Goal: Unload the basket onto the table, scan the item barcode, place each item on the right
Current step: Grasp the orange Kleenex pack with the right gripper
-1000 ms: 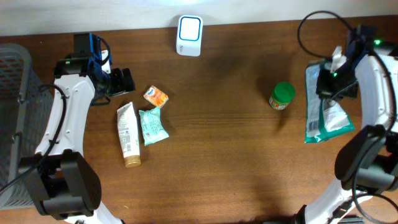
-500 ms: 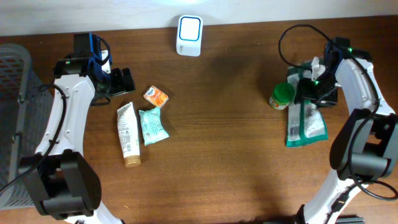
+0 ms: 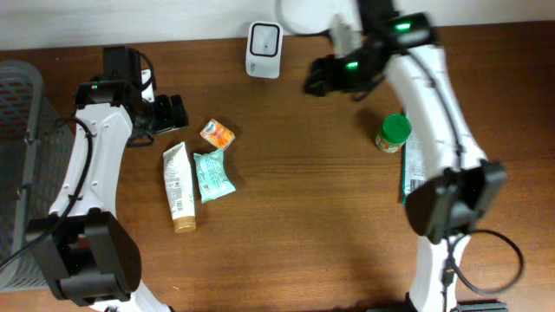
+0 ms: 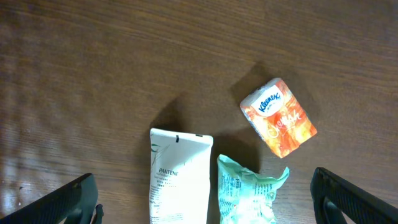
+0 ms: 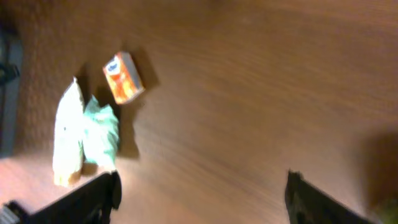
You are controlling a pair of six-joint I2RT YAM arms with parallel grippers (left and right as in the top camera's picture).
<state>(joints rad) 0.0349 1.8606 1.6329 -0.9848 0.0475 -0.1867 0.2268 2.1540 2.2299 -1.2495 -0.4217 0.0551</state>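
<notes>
Right gripper [image 3: 314,81] hung open, empty, beside the scanner [image 3: 264,49]; I'd pinch the tissue pack [image 3: 217,134] by its edges, barcode uncovered.

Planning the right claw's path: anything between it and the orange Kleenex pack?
Nothing: overhead shows bare table from right claw to Kleenex pack; the scanner sits off that line.

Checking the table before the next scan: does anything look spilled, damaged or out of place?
Nothing spilled or broken. The green packet looks crumpled and lies close beside the tube; the tissue pack sits askew near them. The jar stands upright.
</notes>
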